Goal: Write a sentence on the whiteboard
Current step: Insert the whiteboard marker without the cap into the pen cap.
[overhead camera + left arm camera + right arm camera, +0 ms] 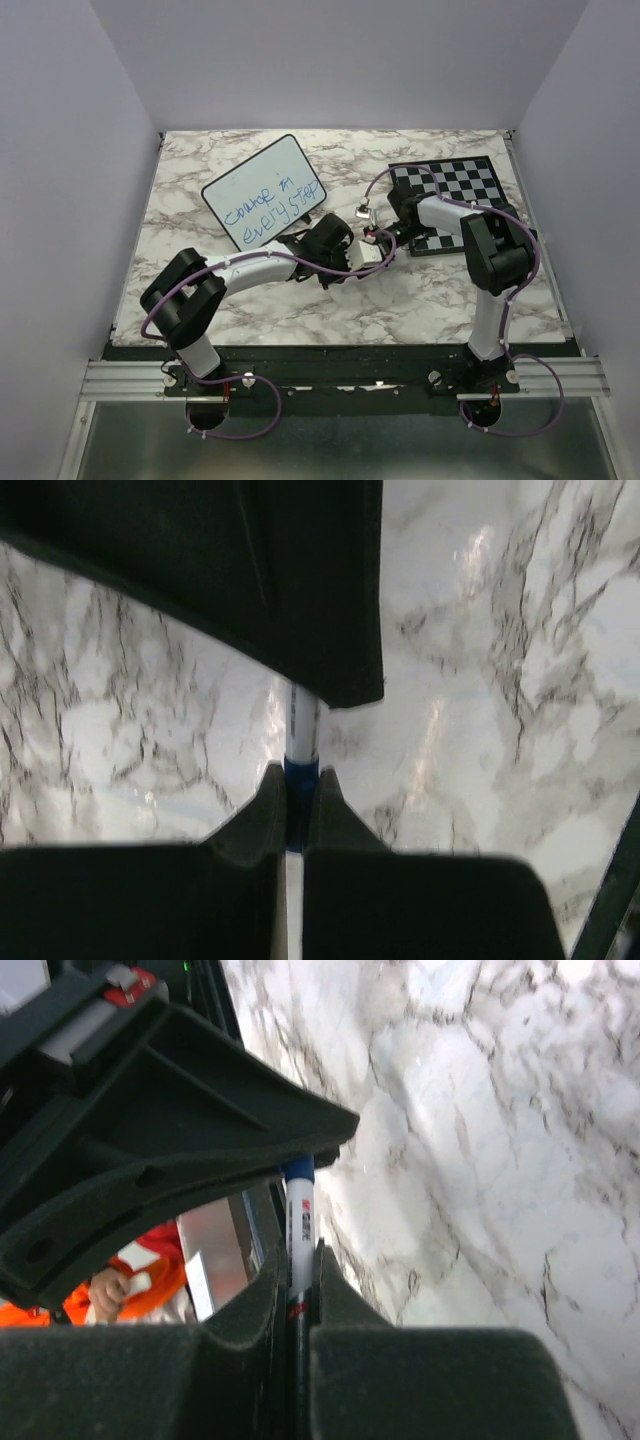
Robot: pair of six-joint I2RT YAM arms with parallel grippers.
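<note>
The whiteboard (252, 168) lies tilted at the back left of the marble table. The sentence (272, 208) is on it in blue, in two lines. My left gripper (352, 262) and right gripper (378, 240) meet tip to tip at the table's middle, right of the board. In the left wrist view my left gripper (300, 780) is shut on the blue end of a marker (302, 725), whose white barrel runs into the right gripper's black fingers (310, 610). In the right wrist view my right gripper (302, 1260) is shut on the marker's white barrel (300, 1222).
A black-and-white chessboard (455, 185) lies at the back right, partly under the right arm. A metal rail (130, 378) runs along the near table edge. Something orange (140, 1275) shows past the table edge in the right wrist view.
</note>
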